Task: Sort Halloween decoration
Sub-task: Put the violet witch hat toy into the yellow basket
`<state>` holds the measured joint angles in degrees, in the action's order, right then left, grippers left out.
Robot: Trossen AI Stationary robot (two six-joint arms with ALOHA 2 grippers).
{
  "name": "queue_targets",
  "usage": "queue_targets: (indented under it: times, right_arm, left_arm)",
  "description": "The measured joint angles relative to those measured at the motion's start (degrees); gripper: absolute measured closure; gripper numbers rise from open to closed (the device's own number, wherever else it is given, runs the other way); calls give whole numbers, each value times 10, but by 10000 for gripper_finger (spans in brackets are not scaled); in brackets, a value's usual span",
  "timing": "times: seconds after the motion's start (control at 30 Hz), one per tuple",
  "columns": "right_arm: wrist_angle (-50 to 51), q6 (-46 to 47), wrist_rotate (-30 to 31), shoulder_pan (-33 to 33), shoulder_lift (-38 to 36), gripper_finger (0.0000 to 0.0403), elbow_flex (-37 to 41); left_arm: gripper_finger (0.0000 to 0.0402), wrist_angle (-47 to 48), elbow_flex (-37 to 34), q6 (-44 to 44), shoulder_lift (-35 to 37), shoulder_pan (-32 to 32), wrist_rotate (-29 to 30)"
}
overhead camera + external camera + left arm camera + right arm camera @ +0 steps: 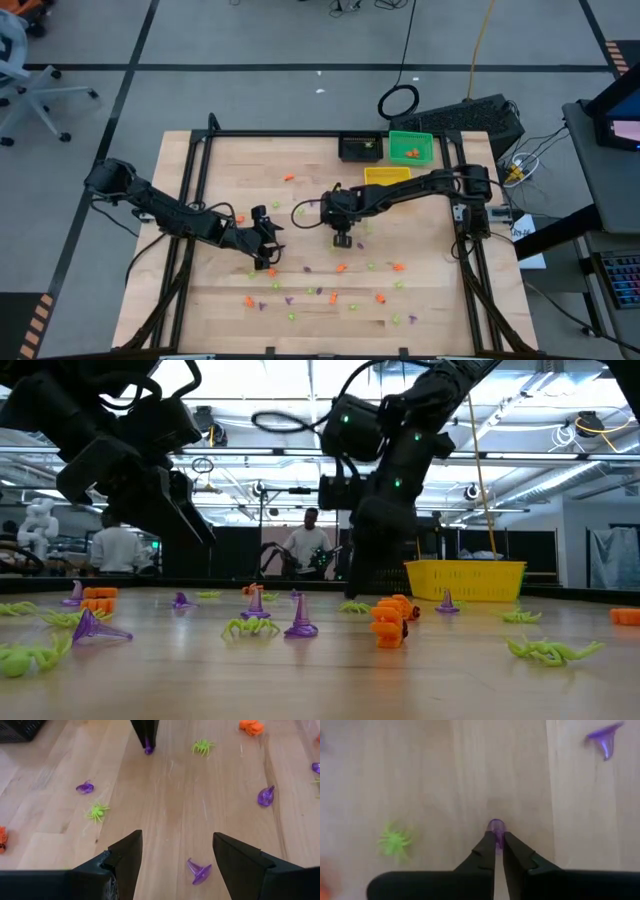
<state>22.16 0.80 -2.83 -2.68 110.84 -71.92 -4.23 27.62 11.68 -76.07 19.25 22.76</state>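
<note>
Closest to my low camera: a purple cone trinket (92,628) and a light-green spider (30,657) on the wooden surface (440,300), with an orange piece (388,622) and another purple hat (300,618) a little farther in.

Right gripper (496,841): down at the surface near its middle, fingers pressed together on a small purple trinket (496,826). Only the rounded tip of that trinket shows past the fingertips in the right wrist view. Whether it has left the wood, I cannot tell. A green spider (395,840) lies beside it; a second purple hat (604,738) sits well apart.

Left gripper (175,865): hovering low over the surface, left of the right one, fingers spread and holding nothing. A purple hat (198,871) lies on the wood between its fingers. In that same view I see the right arm's fingers farther off, tips on the purple piece.

Halloween decoration overall: orange, purple and green bits scattered loose across the middle and near half of the surface in the high view. Some orange pieces (411,153) already sit in the green bin (410,145). Yellow bin (386,175) and black bin (360,148) stand next to it at the far edge.

Two people (308,545) are visible in the room behind.
</note>
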Motion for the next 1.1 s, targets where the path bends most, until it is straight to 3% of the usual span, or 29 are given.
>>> queue_targets:
  times: [0.47, 0.63, 0.87, 1.1]
  right_arm:
    - [22, 20, 0, 62, -113, 399, 0]
    - [6, 30, 52, 114, -136, 399, 3]
    - [-189, 18, 103, 158, -139, 399, 80]
    - [-424, -7, 108, 153, -139, 399, 182]
  left_arm:
    - [159, 1, 0, 0, 0, 0, -2]
    - [159, -1, 0, 1, 0, 0, -4]
    - [159, -19, 0, 1, 0, 0, -9]
    - [159, -35, 0, 0, 0, 0, -11]
